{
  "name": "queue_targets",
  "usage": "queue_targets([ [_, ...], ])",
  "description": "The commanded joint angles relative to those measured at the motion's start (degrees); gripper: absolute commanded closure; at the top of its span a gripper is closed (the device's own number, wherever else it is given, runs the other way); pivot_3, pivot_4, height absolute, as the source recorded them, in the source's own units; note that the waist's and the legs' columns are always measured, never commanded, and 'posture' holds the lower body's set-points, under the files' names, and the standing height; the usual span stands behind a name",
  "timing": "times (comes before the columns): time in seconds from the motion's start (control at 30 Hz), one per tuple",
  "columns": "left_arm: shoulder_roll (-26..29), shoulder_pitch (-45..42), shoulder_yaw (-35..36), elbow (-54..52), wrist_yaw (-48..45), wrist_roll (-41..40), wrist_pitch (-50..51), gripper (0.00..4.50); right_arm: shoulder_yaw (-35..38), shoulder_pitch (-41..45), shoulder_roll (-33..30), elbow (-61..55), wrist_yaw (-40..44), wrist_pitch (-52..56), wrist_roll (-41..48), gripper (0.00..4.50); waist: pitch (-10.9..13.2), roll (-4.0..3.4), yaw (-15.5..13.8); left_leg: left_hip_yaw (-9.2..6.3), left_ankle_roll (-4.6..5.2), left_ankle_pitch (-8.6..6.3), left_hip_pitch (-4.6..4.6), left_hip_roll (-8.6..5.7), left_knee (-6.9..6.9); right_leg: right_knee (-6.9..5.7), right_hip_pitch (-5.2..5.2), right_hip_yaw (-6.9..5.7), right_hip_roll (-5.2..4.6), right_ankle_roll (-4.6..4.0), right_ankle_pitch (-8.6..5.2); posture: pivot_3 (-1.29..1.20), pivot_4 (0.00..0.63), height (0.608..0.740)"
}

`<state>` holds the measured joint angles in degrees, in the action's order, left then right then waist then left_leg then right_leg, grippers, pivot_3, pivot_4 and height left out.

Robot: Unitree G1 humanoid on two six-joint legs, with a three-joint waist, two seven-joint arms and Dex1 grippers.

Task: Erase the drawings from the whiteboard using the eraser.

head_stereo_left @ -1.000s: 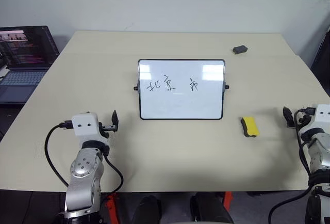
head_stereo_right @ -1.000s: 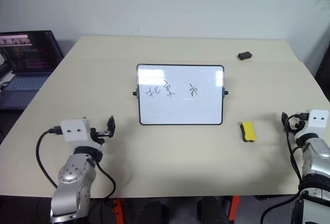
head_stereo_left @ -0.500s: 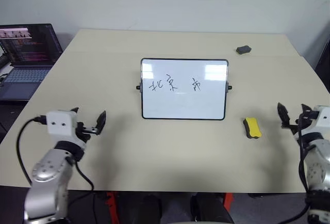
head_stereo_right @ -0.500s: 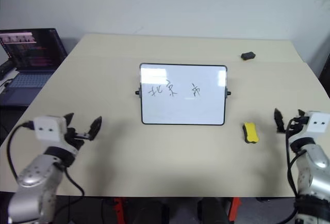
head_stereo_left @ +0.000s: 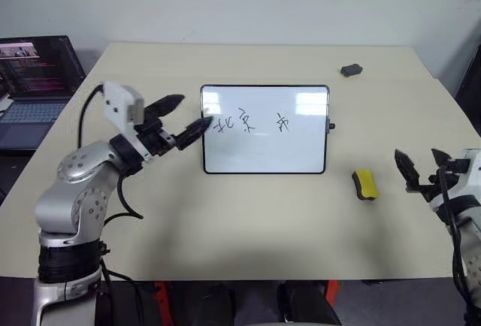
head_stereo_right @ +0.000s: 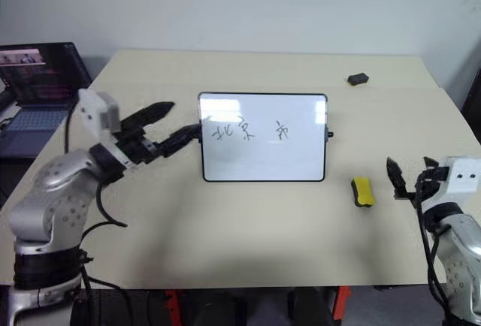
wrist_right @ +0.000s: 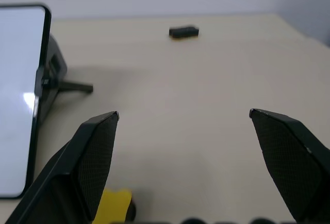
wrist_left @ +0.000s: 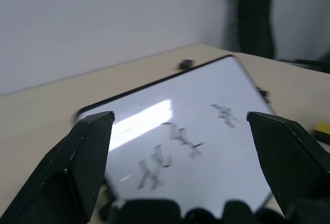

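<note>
1. Left eye view: eraser (head_stereo_left: 364, 185) lies on table (head_stereo_left: 248, 221), right of whiteboard (head_stereo_left: 264, 128), long axis running away from robot.
2. Right gripper (head_stereo_left: 422, 170) nearer, unclenched, empty; eraser just to its left.
3. Left gripper (head_stereo_left: 186, 116) unclenched, empty, at whiteboard's left edge.

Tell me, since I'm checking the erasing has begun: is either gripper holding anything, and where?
Nothing is held. The left gripper is open by the whiteboard; the right gripper is open beside the eraser on the table.
</note>
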<state>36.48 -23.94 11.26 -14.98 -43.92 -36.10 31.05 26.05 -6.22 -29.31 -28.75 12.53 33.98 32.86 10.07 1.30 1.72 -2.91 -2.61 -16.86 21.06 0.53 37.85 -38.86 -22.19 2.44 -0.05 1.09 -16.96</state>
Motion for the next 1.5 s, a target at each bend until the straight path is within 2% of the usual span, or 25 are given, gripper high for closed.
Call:
queue_targets([
  [0.03, 2.1, -3.2, -4.4, -2.2, -7.4, -2.8, 2.1, 0.00, -2.3, -1.2, -0.2, -7.1, -1.6, 4.2, 0.8, 0.05, 0.0, -0.01, 0.1, 0.01, 0.00, 0.00, 0.00, 0.00, 0.00, 0.00, -0.01, 0.01, 0.00, 0.00, 0.00, 0.00, 0.150, 0.740],
  [0.17, 5.6, -6.2, -11.3, -3.5, -19.0, -3.2, 2.7, 0.00, -5.9, 0.8, 3.9, -11.4, -7.7, 10.3, 1.6, 0.05, 0.0, -0.02, 0.2, 0.00, 0.00, 0.00, -0.03, 0.03, 0.00, -0.06, -0.02, 0.02, 0.05, 0.00, -0.01, 0.00, 0.150, 0.740],
  [0.27, 8.4, -6.5, -17.6, -2.9, -26.1, 3.6, -3.7, 0.00, -9.3, 3.0, 5.6, -10.6, -11.2, 14.1, -1.1, 0.05, 0.0, -0.05, 0.2, 0.01, 0.00, 0.00, -0.04, 0.03, 0.00, -0.07, -0.03, 0.03, 0.09, -0.01, -0.03, 0.00, 0.150, 0.740],
  [0.33, 9.2, -6.4, -20.5, -2.6, -28.5, 7.4, -7.7, 0.00, -10.6, 4.1, 6.0, -9.7, -12.1, 15.6, -2.0, 0.05, 0.0, -0.05, 0.1, 0.04, 0.00, 0.00, -0.03, 0.00, 0.00, -0.06, -0.05, 0.07, 0.11, -0.03, -0.03, 0.00, 0.150, 0.740],
  [0.43, 7.4, -5.9, -23.0, -1.7, -28.8, 10.8, -11.8, 0.00, -10.6, 6.8, 8.3, -7.2, -15.1, 17.7, -3.1, 0.05, 0.1, -0.02, 0.0, 0.01, 0.01, 0.00, 0.04, 0.00, 0.00, -0.01, -0.08, 0.04, 0.10, -0.03, -0.03, 0.00, 0.150, 0.740],
  [0.63, 4.4, -5.7, -22.5, -0.8, -27.5, 10.9, -12.0, 0.00, -10.3, 8.1, 7.9, -4.1, -14.1, 19.1, -4.9, 0.05, 0.1, -0.02, 0.0, -0.06, 0.04, -0.02, 0.21, 0.00, 0.02, 0.00, -0.18, -0.03, 0.09, -0.03, -0.04, 0.00, 0.150, 0.740],
  [1.23, 5.1, -1.8, -21.5, -1.0, -26.5, 12.0, -12.7, 0.00, -9.8, 10.0, 7.0, 3.2, -8.7, 16.8, -8.0, 0.05, 0.1, -0.03, 0.1, -0.06, 0.07, -0.03, 0.23, 0.01, 0.04, -0.02, -0.21, -0.03, 0.09, -0.03, -0.04, 0.00, 0.150, 0.740],
  [1.37, 5.2, -1.1, -21.3, -1.0, -26.6, 12.2, -13.0, 0.00, -9.9, 10.2, 7.2, 4.1, -8.5, 16.8, -8.5, 0.94, 0.1, -0.03, 0.1, -0.05, 0.07, -0.03, 0.22, 0.01, 0.03, -0.03, -0.21, -0.03, 0.09, -0.03, -0.04, 0.00, 0.150, 0.740],
  [1.5, 5.2, -0.5, -21.1, -1.0, -26.7, 12.2, -13.1, 0.00, -10.3, 10.3, 7.2, 4.5, -8.1, 17.2, -9.0, 2.43, 0.1, -0.03, 0.1, -0.05, 0.07, -0.03, 0.22, 0.01, 0.04, -0.03, -0.21, -0.02, 0.08, -0.03, -0.04, 0.00, 0.150, 0.740],
])
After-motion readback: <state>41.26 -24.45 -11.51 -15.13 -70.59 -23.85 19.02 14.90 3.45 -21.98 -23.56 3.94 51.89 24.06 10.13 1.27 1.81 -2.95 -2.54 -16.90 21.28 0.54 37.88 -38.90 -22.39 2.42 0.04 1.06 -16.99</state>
